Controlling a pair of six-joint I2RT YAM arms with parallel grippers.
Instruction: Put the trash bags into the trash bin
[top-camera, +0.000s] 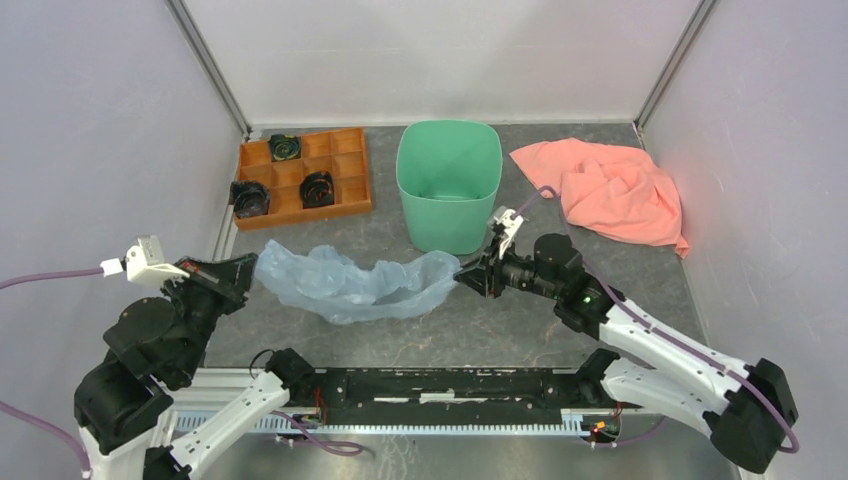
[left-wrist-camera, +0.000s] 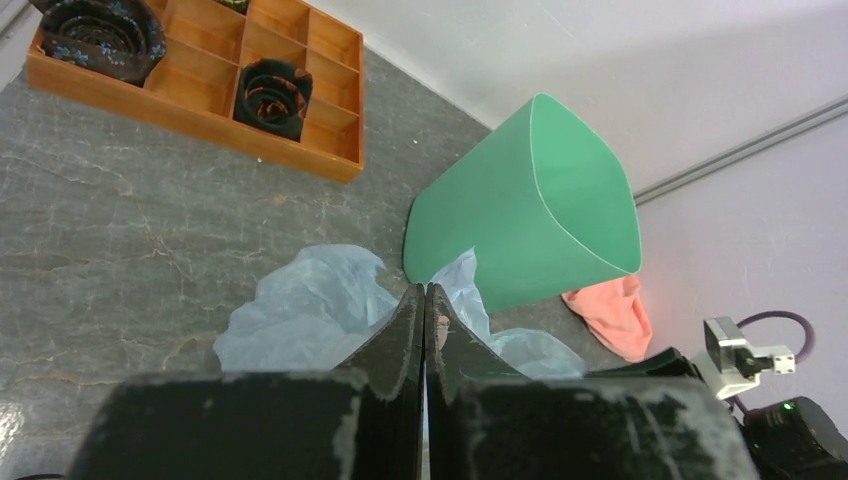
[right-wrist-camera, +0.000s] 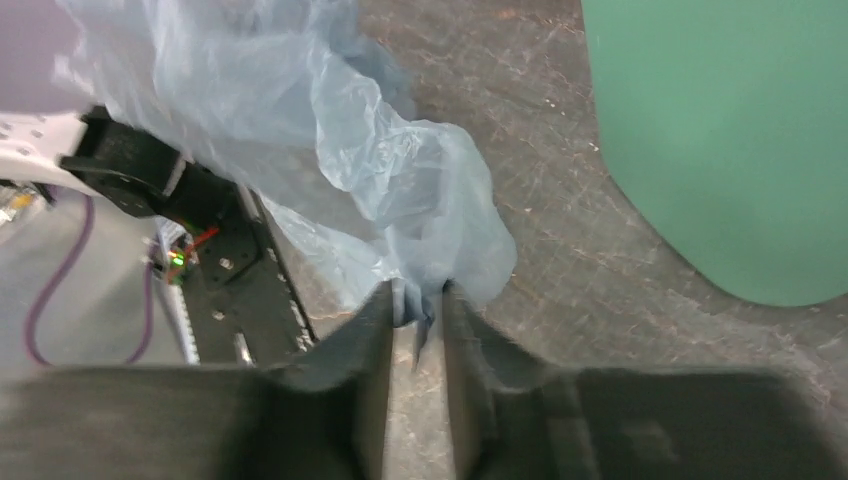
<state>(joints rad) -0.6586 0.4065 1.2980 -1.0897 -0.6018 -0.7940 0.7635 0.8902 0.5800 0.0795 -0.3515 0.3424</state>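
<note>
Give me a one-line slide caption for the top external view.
Left gripper and right gripper meet opposite ends of the crumpled trash bag in front of the mint-green trash bin.

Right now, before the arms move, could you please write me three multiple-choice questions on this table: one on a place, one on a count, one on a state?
1. Seen from above, where does the pink cloth lie relative to the green bin?
A. To its left
B. To its right
C. Inside it

2. How many dark rolls sit in the orange tray?
A. Two
B. Three
C. Five

3. How does the green bin stand?
A. On its side
B. Upside down
C. Upright, mouth open upward

Answers:
1 B, the cloth lies on the table right of the bin, near the back wall.
2 B, three compartments each hold one roll and the others look empty.
3 C, the top view looks down into its open mouth.
</note>
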